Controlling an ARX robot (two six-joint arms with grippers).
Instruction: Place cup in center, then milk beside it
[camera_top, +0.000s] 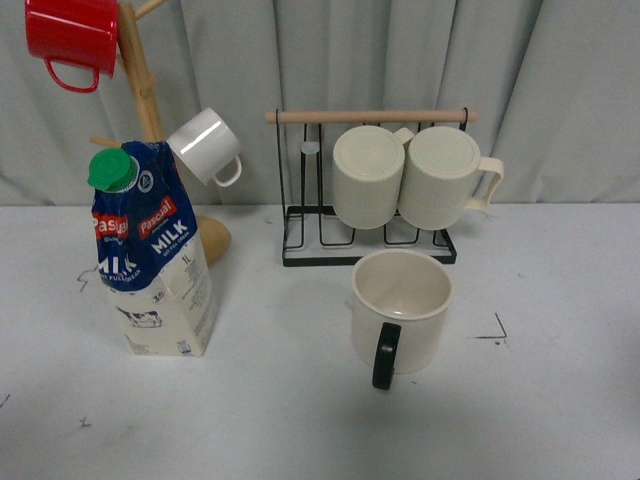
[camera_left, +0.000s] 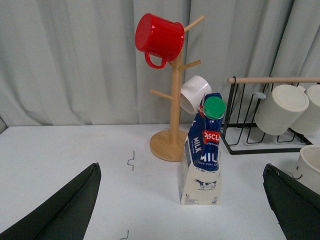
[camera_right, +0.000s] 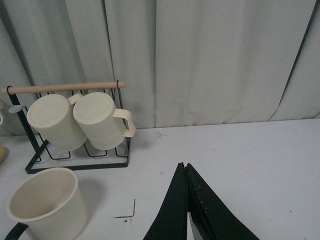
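Milk carton (camera_left: 204, 160) upright, dead ahead of left tool (camera_left: 181, 170), which gapes wide; cup (camera_top: 402, 308) mid bench (camera_top: 300, 430), right of carton; right tool (camera_right: 184, 167) pinched closed, empty

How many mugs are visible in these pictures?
5. On the wooden tree: a red mug at the top, a white mug lower. On the wire rack: two ribbed mugs, side by side. On the table before the rack: the cup. None seems hidden.

Pleated curtain (camera_top: 560, 90) behind a white table (camera_top: 270, 420)
Pale grey-green fabric hangs in vertical folds; small black marks (camera_top: 495, 330) dot the tabletop under soft, even light.
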